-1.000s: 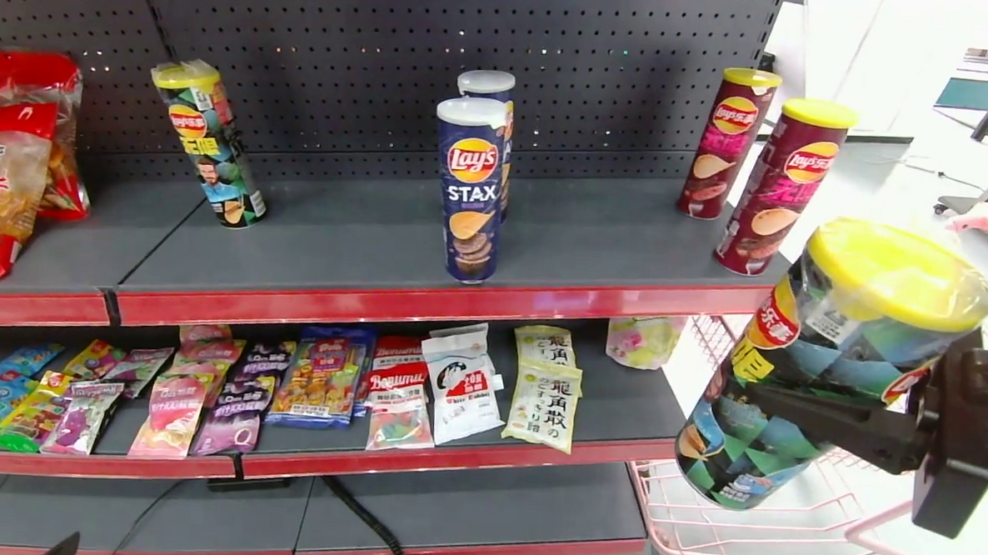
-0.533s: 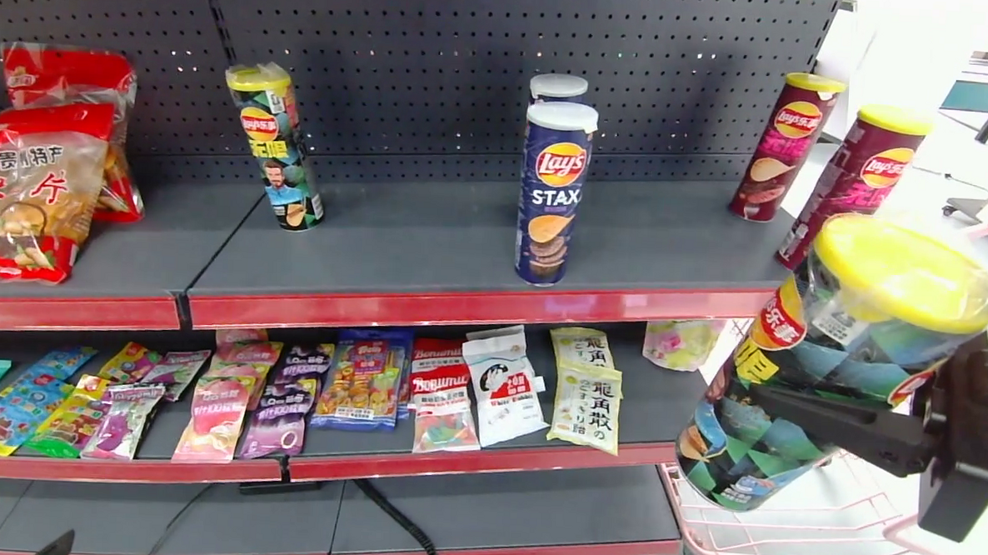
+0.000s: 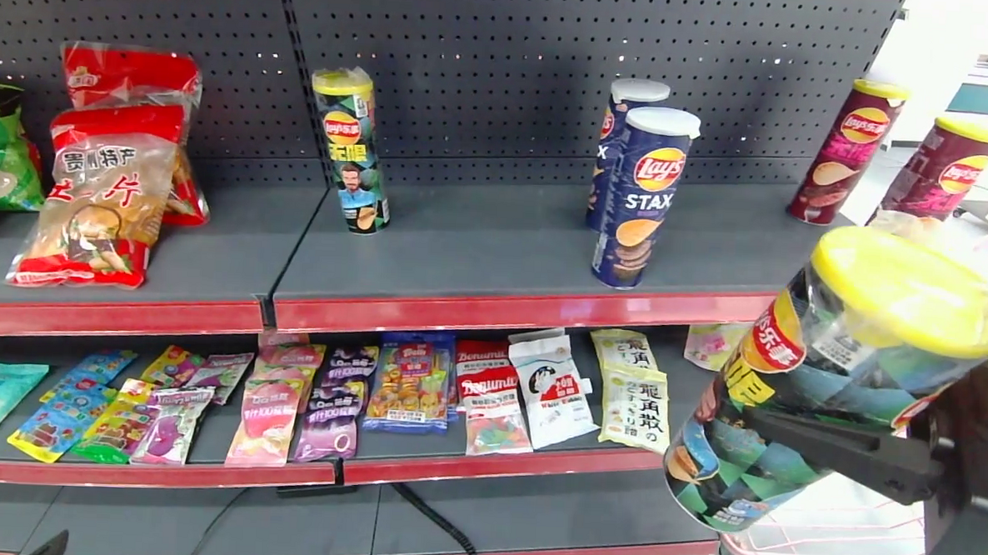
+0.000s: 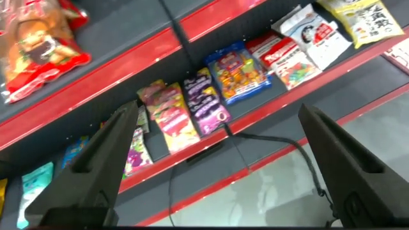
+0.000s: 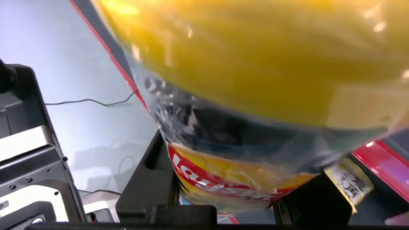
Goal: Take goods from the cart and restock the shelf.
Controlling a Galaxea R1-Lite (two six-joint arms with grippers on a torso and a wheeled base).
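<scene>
One can (image 3: 833,351) in right gripper (image 3: 797,407), beside shelf (image 3: 526,311)

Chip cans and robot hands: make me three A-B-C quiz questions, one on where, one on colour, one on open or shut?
1. Where are the two blue cans? A top shelf B lower shelf C floor
2. Colour of the lid on the can in the right hand? A white B yellow C red
3. The left hand is: A open B shut on a can C shut on a bag
Answers: A, both stand up there; B, its lid shows yellow; A, its fingers are spread, nothing between.
</scene>
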